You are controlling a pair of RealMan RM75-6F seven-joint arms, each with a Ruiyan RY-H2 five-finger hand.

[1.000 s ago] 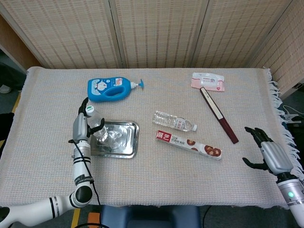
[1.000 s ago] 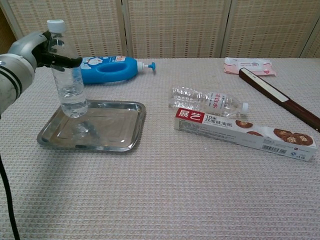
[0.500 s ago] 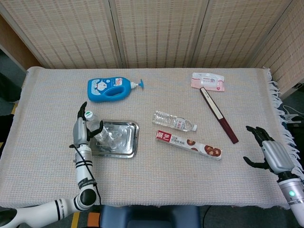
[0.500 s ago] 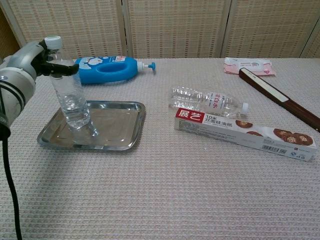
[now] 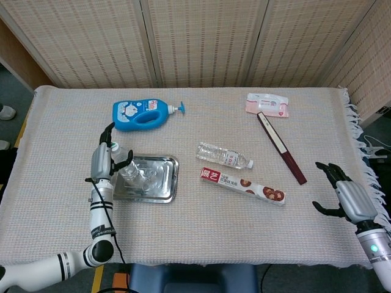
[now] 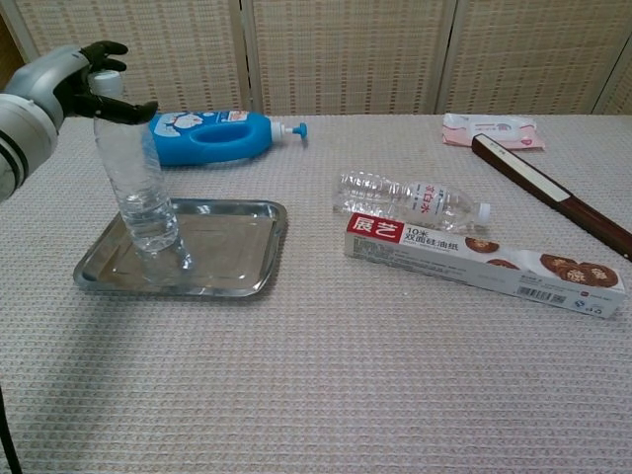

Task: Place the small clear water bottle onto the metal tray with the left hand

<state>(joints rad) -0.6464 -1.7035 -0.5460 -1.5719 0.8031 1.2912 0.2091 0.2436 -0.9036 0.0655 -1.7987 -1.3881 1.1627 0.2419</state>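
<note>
The tabletop (image 6: 326,375) carries the metal tray (image 6: 233,281) near its left edge, and the small clear water bottle (image 6: 138,188) stands upright on the tray's left half. The left hand (image 6: 61,81) is up by the cap, fingers (image 6: 126,110) spread around the neck, looks like barely touching if at all. Best move is probably to pull straight away so nothing clips the bottle. The right hand (image 5: 349,198) idles at the right edge, fingers apart, empty.

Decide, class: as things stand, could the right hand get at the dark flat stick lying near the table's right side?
Probably yes. The right hand is open at the table's right edge, and the dark stick lies just ahead of it with only bare cloth between them.
</note>
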